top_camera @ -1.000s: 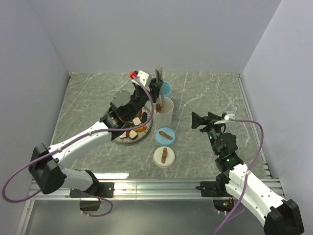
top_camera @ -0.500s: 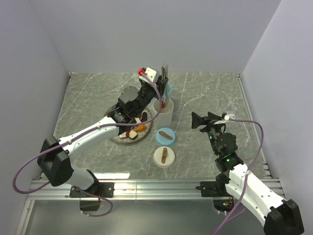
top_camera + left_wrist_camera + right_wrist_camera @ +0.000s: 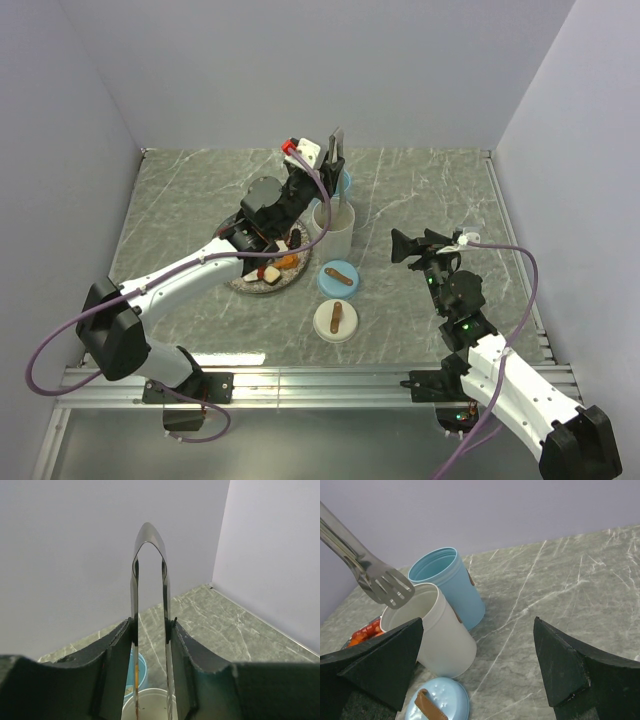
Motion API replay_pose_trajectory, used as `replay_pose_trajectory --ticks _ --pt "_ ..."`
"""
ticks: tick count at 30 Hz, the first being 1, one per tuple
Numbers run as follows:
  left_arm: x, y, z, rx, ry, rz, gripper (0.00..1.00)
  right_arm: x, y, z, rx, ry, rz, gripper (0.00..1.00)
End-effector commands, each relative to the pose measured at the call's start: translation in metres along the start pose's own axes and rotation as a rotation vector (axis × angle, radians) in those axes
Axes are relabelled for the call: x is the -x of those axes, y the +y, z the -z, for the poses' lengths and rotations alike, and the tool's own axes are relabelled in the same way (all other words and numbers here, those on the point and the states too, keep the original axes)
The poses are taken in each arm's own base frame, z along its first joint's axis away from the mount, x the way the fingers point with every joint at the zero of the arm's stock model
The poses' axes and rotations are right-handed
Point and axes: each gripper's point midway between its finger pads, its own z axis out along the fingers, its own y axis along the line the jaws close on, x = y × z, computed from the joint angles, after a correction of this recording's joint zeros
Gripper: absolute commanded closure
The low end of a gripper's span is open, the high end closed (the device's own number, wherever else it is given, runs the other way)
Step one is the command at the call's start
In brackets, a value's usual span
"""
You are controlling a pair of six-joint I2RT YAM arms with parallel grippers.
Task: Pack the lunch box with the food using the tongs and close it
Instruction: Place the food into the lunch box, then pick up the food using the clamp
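My left gripper (image 3: 326,180) is shut on the grey metal tongs (image 3: 333,150), which stand nearly upright with their joined end up. In the left wrist view both tongs arms (image 3: 148,530) pass between my fingers (image 3: 117,650). Their slotted tips (image 3: 387,587) hang empty over the mouth of the open white lunch box container (image 3: 437,640). An open blue container (image 3: 447,582) stands right behind it. Food pieces in orange, white and red (image 3: 272,272) lie on the plate (image 3: 250,287) left of the containers. My right gripper (image 3: 477,622) stands open and empty to their right.
A blue lid (image 3: 338,279) and a white lid (image 3: 336,320), each with a brown strap handle, lie in front of the containers. The side walls rise at the table's left, right and far edges. My right arm (image 3: 465,310) is at the near right.
My left gripper shifted slightly right above the white container, carrying the tongs. Its fingers then eased apart a little, so the tongs spread. The right arm stayed still.
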Motion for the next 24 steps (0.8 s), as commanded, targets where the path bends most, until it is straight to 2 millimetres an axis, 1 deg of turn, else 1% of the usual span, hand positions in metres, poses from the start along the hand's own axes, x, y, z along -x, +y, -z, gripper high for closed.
replay_pose_trajectory --ticks 1,5,7,8,9,11,12,14,16,17,18,20,21,23,24 --pt "0.044 0.001 -0.002 0.011 -0.122 0.012 0.59 0.006 -0.001 -0.001 -0.002 -0.026 0.000 0.02" --pt "0.052 0.011 0.006 0.052 -0.129 -0.008 0.60 0.005 -0.001 -0.001 -0.003 -0.026 0.001 0.03" --pt "0.061 0.019 0.016 0.086 -0.144 -0.015 0.61 0.006 -0.001 -0.001 -0.003 -0.028 0.000 0.03" --pt "0.074 0.029 0.026 0.128 -0.169 -0.021 0.61 0.006 -0.001 -0.001 -0.001 -0.028 0.000 0.02" --pt "0.069 0.034 0.032 0.152 -0.162 -0.028 0.61 0.006 -0.001 -0.001 -0.001 -0.029 0.000 0.03" --pt "0.073 0.046 0.045 0.201 -0.177 -0.043 0.61 0.005 -0.001 -0.001 -0.002 -0.026 0.000 0.03" --pt "0.078 0.056 0.059 0.246 -0.194 -0.038 0.62 0.006 -0.001 -0.001 0.000 -0.027 0.000 0.03" --pt "0.079 0.067 0.073 0.295 -0.203 -0.043 0.61 0.006 -0.001 -0.001 0.000 -0.027 0.000 0.03" --pt "0.073 0.081 0.092 0.358 -0.197 -0.045 0.61 0.006 -0.001 -0.001 0.000 -0.027 0.000 0.03" --pt "0.075 0.085 0.100 0.377 -0.205 -0.039 0.61 0.006 -0.001 -0.001 -0.001 -0.028 0.000 0.03" --pt "0.059 0.089 0.106 0.396 -0.175 -0.048 0.61 0.006 -0.001 -0.001 -0.001 -0.028 0.000 0.03" --pt "0.048 0.097 0.115 0.439 -0.168 -0.040 0.61 0.006 -0.001 -0.001 0.000 -0.026 0.001 0.02" --pt "0.031 0.099 0.120 0.450 -0.140 -0.047 0.61 0.006 -0.001 -0.001 0.000 -0.026 0.001 0.03" --pt "0.020 0.104 0.127 0.482 -0.140 -0.037 0.61 0.005 0.000 -0.001 0.001 -0.024 0.001 0.03" --pt "0.004 0.106 0.131 0.491 -0.117 -0.043 0.61 0.005 0.000 -0.001 0.000 -0.023 0.001 0.02"
